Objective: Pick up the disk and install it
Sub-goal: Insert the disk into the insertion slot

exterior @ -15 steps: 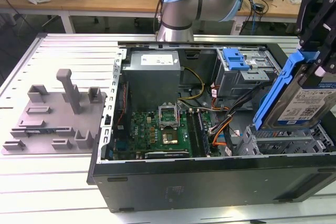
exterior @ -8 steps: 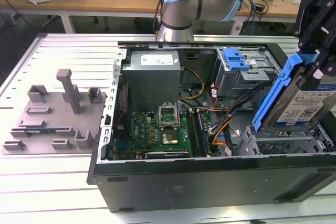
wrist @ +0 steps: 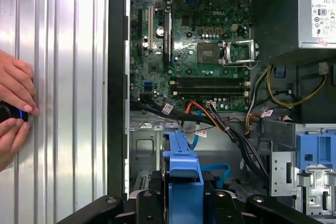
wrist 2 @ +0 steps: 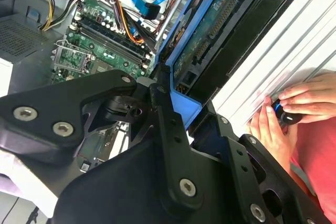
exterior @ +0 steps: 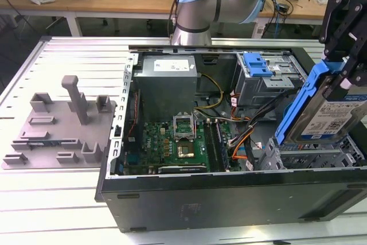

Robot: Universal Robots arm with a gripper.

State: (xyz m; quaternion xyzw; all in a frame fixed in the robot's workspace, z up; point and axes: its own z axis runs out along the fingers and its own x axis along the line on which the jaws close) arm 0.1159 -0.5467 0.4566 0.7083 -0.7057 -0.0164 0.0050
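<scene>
Blue-railed disk (exterior: 328, 113), clamped in the hand (exterior: 344, 80), tilts above the case (exterior: 229, 199).

blue-railed silver disk (exterior: 327, 110), tilted, aloft

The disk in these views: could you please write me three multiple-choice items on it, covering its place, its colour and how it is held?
1. In the exterior view, the disk is
A. in a cardboard box
B. tilted above the open computer case, at the exterior view's right
C. on a shelf
2. Its carrier rail is
A. red
B. white
C. blue
3. The hand is
A. shut on the disk
B. open and empty
C. shut on a screwdriver
Answers: 1 B, it hangs tilted over the case's end; 2 C, blue frames the silver body; 3 A, the hand clamps the carrier on both sides in the first wrist view.
</scene>
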